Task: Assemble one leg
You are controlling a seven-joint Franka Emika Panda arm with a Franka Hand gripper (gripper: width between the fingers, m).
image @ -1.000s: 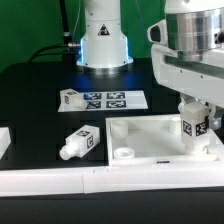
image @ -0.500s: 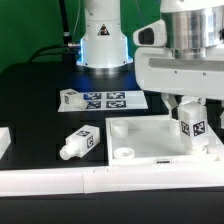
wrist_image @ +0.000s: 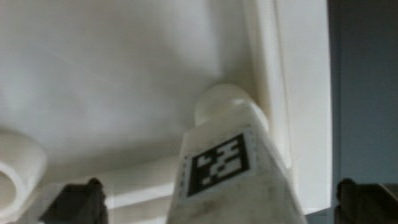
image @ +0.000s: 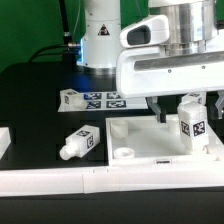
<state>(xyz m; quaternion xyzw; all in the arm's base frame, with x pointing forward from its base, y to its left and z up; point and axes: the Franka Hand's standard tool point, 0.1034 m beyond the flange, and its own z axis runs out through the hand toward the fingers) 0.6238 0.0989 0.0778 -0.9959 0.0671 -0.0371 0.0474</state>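
A white leg (image: 188, 122) with a black-and-white tag stands upright in the corner socket of the large white panel (image: 145, 138) at the exterior view's right. My gripper (image: 188, 106) hangs right over it, open, one finger on each side and clear of it. In the wrist view the leg (wrist_image: 222, 140) rises between the two dark fingertips (wrist_image: 80, 203), with a gap on both sides. A second leg (image: 80, 142) lies on its side on the black table left of the panel. A third leg (image: 70, 98) sits at the left end of the marker board (image: 110, 100).
A white rail (image: 90, 182) runs along the front edge. A white block (image: 4, 140) sits at the exterior view's far left. The robot base (image: 100, 45) stands at the back. An empty round socket (image: 124, 153) shows on the panel's near left corner.
The hand has turned about its upright axis over the leg, so its wide white body now reaches further toward the exterior view's left. The leg stays standing in the same corner.
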